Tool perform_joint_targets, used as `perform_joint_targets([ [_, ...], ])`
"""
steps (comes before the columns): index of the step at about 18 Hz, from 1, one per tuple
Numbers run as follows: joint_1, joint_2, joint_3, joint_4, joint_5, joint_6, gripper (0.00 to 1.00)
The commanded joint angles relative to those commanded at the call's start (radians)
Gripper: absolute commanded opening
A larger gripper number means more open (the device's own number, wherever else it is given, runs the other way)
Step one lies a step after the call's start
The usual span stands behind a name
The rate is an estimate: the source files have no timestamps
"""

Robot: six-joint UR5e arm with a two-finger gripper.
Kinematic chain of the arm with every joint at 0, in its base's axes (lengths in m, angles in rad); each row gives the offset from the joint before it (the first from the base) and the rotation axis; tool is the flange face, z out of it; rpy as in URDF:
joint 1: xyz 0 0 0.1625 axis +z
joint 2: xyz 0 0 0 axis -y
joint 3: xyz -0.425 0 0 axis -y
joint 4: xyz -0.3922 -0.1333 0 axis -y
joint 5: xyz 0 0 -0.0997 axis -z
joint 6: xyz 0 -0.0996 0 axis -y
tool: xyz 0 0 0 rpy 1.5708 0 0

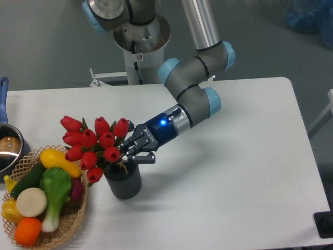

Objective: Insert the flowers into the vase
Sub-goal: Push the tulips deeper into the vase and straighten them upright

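Observation:
The flowers [93, 141], a bunch of red tulip buds on green stems, stand with their stems down in the dark grey vase [124, 185] and lean to the left over its rim. The vase stands upright on the white table, left of centre. My gripper [126, 152] reaches in from the right just above the vase's mouth. Its black fingers [136, 148] converge on the stems below the buds and look shut on them. The stem ends are hidden inside the vase.
A woven wicker basket [78, 216] of colourful toy vegetables sits at the front left, close to the vase. A steel pot [7, 151] with a blue handle [3, 91] is at the left edge. The robot base [140, 41] stands behind the table.

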State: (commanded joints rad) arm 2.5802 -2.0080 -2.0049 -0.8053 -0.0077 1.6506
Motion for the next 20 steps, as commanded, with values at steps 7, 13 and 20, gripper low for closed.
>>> perform_joint_targets([
  [7,0.003,0.003,-0.006,0.002,-0.003,0.005,0.31],
  [13,0.006,0.005,-0.006,0.003,-0.003,0.008,0.42],
  [20,0.025,0.008,-0.005,0.005,-0.003,0.026,0.8],
])
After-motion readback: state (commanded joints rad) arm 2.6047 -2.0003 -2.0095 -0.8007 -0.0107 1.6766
